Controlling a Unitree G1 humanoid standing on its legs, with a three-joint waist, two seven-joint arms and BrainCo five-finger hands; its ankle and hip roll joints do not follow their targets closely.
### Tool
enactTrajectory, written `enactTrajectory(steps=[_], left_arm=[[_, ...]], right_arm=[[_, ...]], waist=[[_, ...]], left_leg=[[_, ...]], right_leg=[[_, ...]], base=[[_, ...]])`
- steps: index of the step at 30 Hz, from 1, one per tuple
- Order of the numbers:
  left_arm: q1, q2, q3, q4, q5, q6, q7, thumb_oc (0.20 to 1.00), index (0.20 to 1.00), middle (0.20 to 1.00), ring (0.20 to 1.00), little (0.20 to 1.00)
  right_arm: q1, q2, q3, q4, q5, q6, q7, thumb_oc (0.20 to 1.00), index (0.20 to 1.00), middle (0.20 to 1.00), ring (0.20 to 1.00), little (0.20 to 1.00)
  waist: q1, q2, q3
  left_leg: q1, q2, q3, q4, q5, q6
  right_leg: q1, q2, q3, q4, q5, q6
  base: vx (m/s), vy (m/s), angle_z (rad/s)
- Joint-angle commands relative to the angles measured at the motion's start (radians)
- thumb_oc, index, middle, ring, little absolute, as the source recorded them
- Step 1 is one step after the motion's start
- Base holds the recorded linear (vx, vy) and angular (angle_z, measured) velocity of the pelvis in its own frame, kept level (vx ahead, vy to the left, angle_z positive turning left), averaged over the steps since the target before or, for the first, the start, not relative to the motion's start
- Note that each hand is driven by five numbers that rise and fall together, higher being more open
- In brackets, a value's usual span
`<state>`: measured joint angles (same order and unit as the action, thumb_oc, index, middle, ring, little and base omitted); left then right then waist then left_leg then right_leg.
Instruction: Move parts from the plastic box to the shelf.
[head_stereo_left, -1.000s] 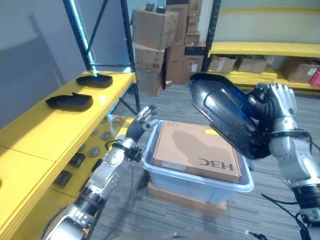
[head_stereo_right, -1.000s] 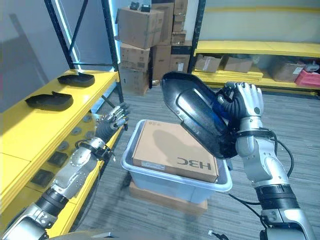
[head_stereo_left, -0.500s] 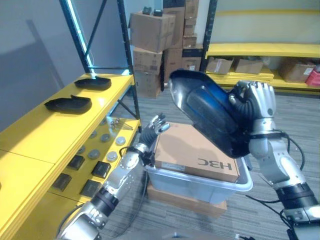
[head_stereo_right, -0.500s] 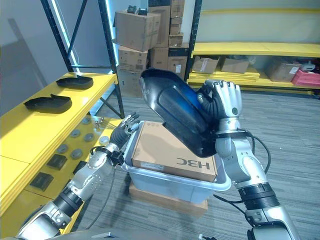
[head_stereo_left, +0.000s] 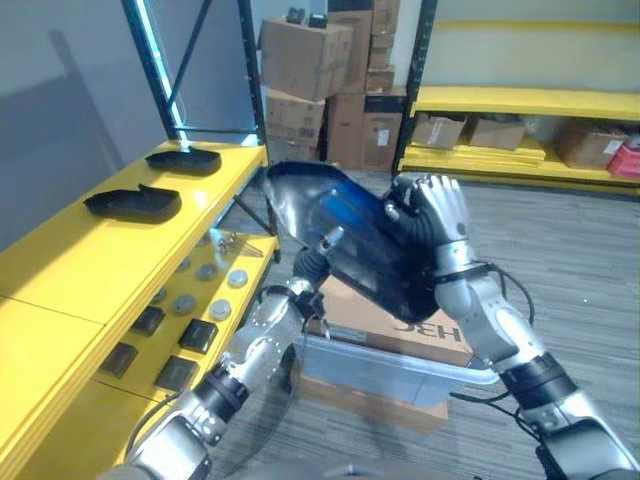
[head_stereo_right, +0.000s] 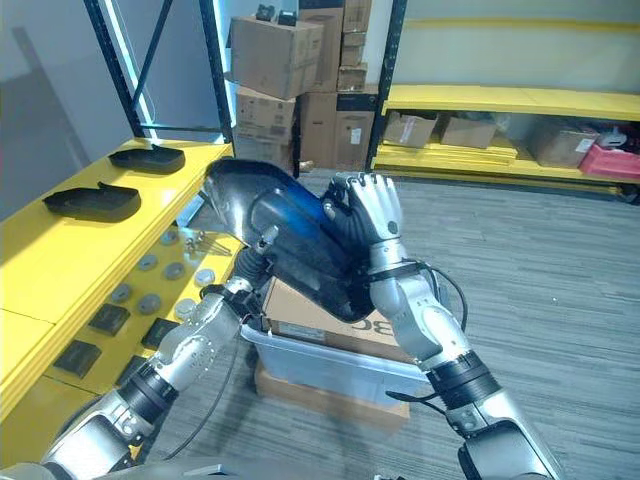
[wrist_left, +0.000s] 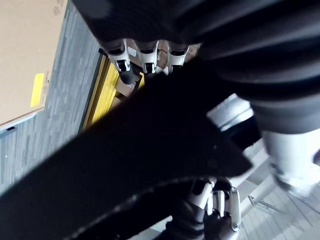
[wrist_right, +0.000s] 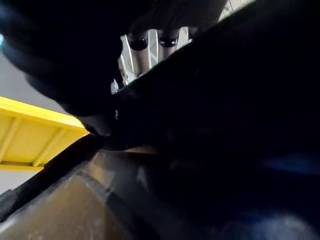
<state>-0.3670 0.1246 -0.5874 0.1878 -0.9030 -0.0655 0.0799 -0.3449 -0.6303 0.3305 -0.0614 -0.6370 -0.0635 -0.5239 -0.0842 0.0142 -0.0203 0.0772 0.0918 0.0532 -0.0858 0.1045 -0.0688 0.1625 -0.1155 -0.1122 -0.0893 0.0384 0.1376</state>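
A large glossy black part (head_stereo_left: 345, 235) hangs tilted in the air above the clear plastic box (head_stereo_left: 395, 365). My right hand (head_stereo_left: 432, 212) is shut on the part's right edge, fingers curled over it. My left hand (head_stereo_left: 318, 252) reaches up from below, its straight fingers (wrist_left: 140, 54) against the part's underside. Inside the box lies a brown cardboard carton (head_stereo_left: 400, 322). The yellow shelf (head_stereo_left: 90, 265) runs along the left, and two smaller black parts (head_stereo_left: 133, 203) (head_stereo_left: 185, 159) rest on it.
Small round and square pieces (head_stereo_left: 190, 305) lie on the shelf's lower yellow level. Black rack posts (head_stereo_left: 252, 100) stand behind the shelf's far end. Stacked cardboard boxes (head_stereo_left: 305, 60) and another yellow rack (head_stereo_left: 520, 100) line the back. Grey floor lies to the right.
My right hand has carried the big black part leftward, from beside the box to over its left side. The left hand has moved from the box's rim to the part's underside.
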Motion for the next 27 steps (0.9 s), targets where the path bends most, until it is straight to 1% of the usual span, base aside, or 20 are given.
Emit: enactTrajectory(steps=[1, 3, 4, 5, 6, 7, 13, 16, 19, 20, 21, 23, 24, 25, 26, 27], left_arm=[[-0.128, -0.034, -0.025, 0.059, -0.054, -0.067, -0.016, 1.0, 1.0, 1.0, 1.0, 1.0], [-0.134, -0.033, -0.028, 0.059, -0.043, -0.074, -0.008, 1.0, 1.0, 1.0, 1.0, 1.0], [-0.139, -0.034, -0.028, 0.058, -0.036, -0.078, -0.009, 0.843, 0.843, 0.843, 0.843, 0.843], [-0.139, -0.033, -0.027, 0.058, -0.036, -0.078, -0.009, 0.219, 0.219, 0.219, 0.219, 0.219], [-0.142, -0.028, -0.026, 0.058, -0.004, -0.087, -0.006, 0.2, 0.2, 0.2, 0.2, 0.2], [-0.142, -0.028, -0.025, 0.058, -0.004, -0.087, -0.005, 0.2, 0.2, 0.2, 0.2, 0.2], [-0.153, -0.005, -0.027, 0.06, 0.098, -0.109, 0.03, 0.2, 0.2, 0.2, 0.2, 0.2], [-0.151, -0.001, -0.024, 0.062, 0.118, -0.115, 0.041, 0.2, 0.2, 0.2, 0.2, 0.2], [-0.139, 0.022, -0.008, 0.04, 0.172, -0.125, 0.066, 0.2, 0.2, 0.2, 0.2, 0.2], [-0.129, 0.042, 0.015, 0.018, 0.208, -0.14, 0.09, 0.2, 0.2, 0.2, 0.2, 0.2], [-0.127, 0.043, 0.015, 0.017, 0.209, -0.139, 0.091, 0.2, 0.2, 0.2, 0.2, 0.2], [-0.097, 0.085, 0.054, -0.042, 0.316, -0.159, 0.135, 0.2, 0.2, 0.2, 0.2, 0.2], [-0.072, 0.144, 0.09, -0.112, 0.501, -0.191, 0.184, 0.2, 0.2, 0.2, 0.2, 0.2], [-0.068, 0.145, 0.09, -0.117, 0.505, -0.189, 0.187, 0.2, 0.2, 0.2, 0.2, 0.2], [-0.047, 0.172, 0.116, -0.152, 0.564, -0.2, 0.211, 0.2, 0.2, 0.2, 0.2, 0.2], [-0.016, 0.217, 0.169, -0.208, 0.665, -0.216, 0.256, 0.2, 0.2, 0.2, 0.2, 0.2]], right_arm=[[-0.171, 0.067, 0.016, -0.017, 0.054, -0.062, 0.015, 0.2, 0.2, 0.2, 0.2, 0.2], [-0.172, 0.084, 0.026, -0.033, 0.064, -0.067, 0.018, 0.2, 0.2, 0.2, 0.2, 0.2], [-0.18, 0.106, 0.043, -0.058, 0.076, -0.078, 0.021, 0.2, 0.2, 0.2, 0.2, 0.2], [-0.179, 0.106, 0.043, -0.058, 0.076, -0.078, 0.021, 0.2, 0.2, 0.2, 0.2, 0.2], [-0.183, 0.119, 0.055, -0.073, 0.089, -0.089, 0.026, 0.2, 0.2, 0.2, 0.2, 0.2], [-0.183, 0.119, 0.055, -0.073, 0.089, -0.089, 0.026, 0.2, 0.2, 0.2, 0.2, 0.2], [-0.171, 0.142, 0.08, -0.128, 0.13, -0.118, 0.039, 0.2, 0.2, 0.2, 0.2, 0.2], [-0.161, 0.148, 0.084, -0.145, 0.144, -0.125, 0.04, 0.2, 0.2, 0.2, 0.2, 0.2], [-0.131, 0.163, 0.083, -0.179, 0.177, -0.141, 0.041, 0.2, 0.2, 0.2, 0.2, 0.2], [-0.106, 0.173, 0.083, -0.192, 0.201, -0.153, 0.036, 0.2, 0.2, 0.2, 0.2, 0.2], [-0.105, 0.174, 0.082, -0.193, 0.201, -0.153, 0.037, 0.2, 0.2, 0.2, 0.2, 0.2], [-0.063, 0.183, 0.083, -0.208, 0.229, -0.173, 0.04, 0.2, 0.2, 0.2, 0.2, 0.2], [-0.018, 0.182, 0.095, -0.227, 0.242, -0.204, 0.047, 0.2, 0.2, 0.2, 0.2, 0.2], [-0.016, 0.183, 0.096, -0.228, 0.242, -0.205, 0.047, 0.2, 0.2, 0.2, 0.2, 0.2], [0.007, 0.182, 0.103, -0.237, 0.253, -0.218, 0.055, 0.2, 0.2, 0.2, 0.2, 0.2], [0.036, 0.186, 0.11, -0.246, 0.295, -0.239, 0.08, 0.2, 0.2, 0.2, 0.2, 0.2]], waist=[[0.021, -0.044, -0.005], [0.021, -0.045, -0.004], [0.022, -0.045, -0.002], [0.021, -0.045, -0.002], [0.022, -0.046, -0.002], [0.022, -0.046, -0.002], [0.028, -0.051, 0.001], [0.029, -0.051, 0.001], [0.034, -0.05, 0.004], [0.037, -0.048, 0.009], [0.037, -0.049, 0.008], [0.045, -0.047, 0.014], [0.054, -0.046, 0.021], [0.053, -0.047, 0.02], [0.057, -0.045, 0.021], [0.066, -0.044, 0.028]], left_leg=[[0.085, -0.012, 0.017, 0.004, -0.181, 0.031], [0.085, -0.013, 0.016, 0.004, -0.181, 0.032], [0.086, -0.013, 0.018, 0.005, -0.182, 0.033], [0.086, -0.014, 0.018, 0.005, -0.182, 0.033], [0.086, -0.014, 0.019, 0.005, -0.182, 0.033], [0.086, -0.014, 0.019, 0.005, -0.182, 0.033], [0.081, -0.014, 0.02, 0.005, -0.181, 0.034], [0.08, -0.015, 0.02, 0.006, -0.179, 0.034], [0.08, -0.016, 0.018, 0.006, -0.179, 0.035], [0.079, -0.018, 0.017, 0.007, -0.178, 0.035], [0.079, -0.018, 0.017, 0.007, -0.178, 0.035], [0.076, -0.019, 0.013, 0.007, -0.177, 0.034], [0.074, -0.017, 0.01, 0.008, -0.176, 0.033], [0.075, -0.017, 0.01, 0.008, -0.177, 0.033], [0.073, -0.017, 0.009, 0.009, -0.175, 0.032], [0.063, -0.018, 0.005, 0.018, -0.168, 0.03]], right_leg=[[-0.05, 0.019, -0.024, 0.051, -0.083, -0.025], [-0.051, 0.018, -0.024, 0.053, -0.082, -0.025], [-0.051, 0.018, -0.024, 0.053, -0.082, -0.025], [-0.051, 0.018, -0.024, 0.053, -0.082, -0.025], [-0.052, 0.016, -0.024, 0.053, -0.08, -0.025], [-0.052, 0.016, -0.024, 0.053, -0.08, -0.025], [-0.054, 0.014, -0.025, 0.051, -0.079, -0.024], [-0.056, 0.013, -0.026, 0.052, -0.079, -0.024], [-0.054, 0.012, -0.028, 0.052, -0.08, -0.024], [-0.057, 0.011, -0.027, 0.052, -0.079, -0.024], [-0.057, 0.011, -0.027, 0.052, -0.079, -0.024], [-0.06, 0.01, -0.028, 0.051, -0.079, -0.024], [-0.06, 0.01, -0.032, 0.05, -0.081, -0.025], [-0.059, 0.01, -0.033, 0.05, -0.082, -0.025], [-0.059, 0.01, -0.034, 0.049, -0.082, -0.026], [-0.064, 0.008, -0.037, 0.052, -0.078, -0.027]], base=[[-0.01, 0.005, -0.04], [0.0, 0.002, -0.07], [0.01, 0.003, -0.07], [0.01, 0.006, -0.04], [0.0, 0.0, 0.0], [0.0, 0.0, 0.0], [0.0, 0.0, 0.0], [0.0, -0.003, -0.01], [0.0, -0.018, -0.01], [0.0, -0.032, 0.01], [-0.02, -0.036, 0.0], [0.0, -0.034, 0.0], [0.0, -0.053, -0.01], [0.01, -0.063, 0.0], [-0.03, -0.058, 0.01], [0.0, -0.058, 0.04]])
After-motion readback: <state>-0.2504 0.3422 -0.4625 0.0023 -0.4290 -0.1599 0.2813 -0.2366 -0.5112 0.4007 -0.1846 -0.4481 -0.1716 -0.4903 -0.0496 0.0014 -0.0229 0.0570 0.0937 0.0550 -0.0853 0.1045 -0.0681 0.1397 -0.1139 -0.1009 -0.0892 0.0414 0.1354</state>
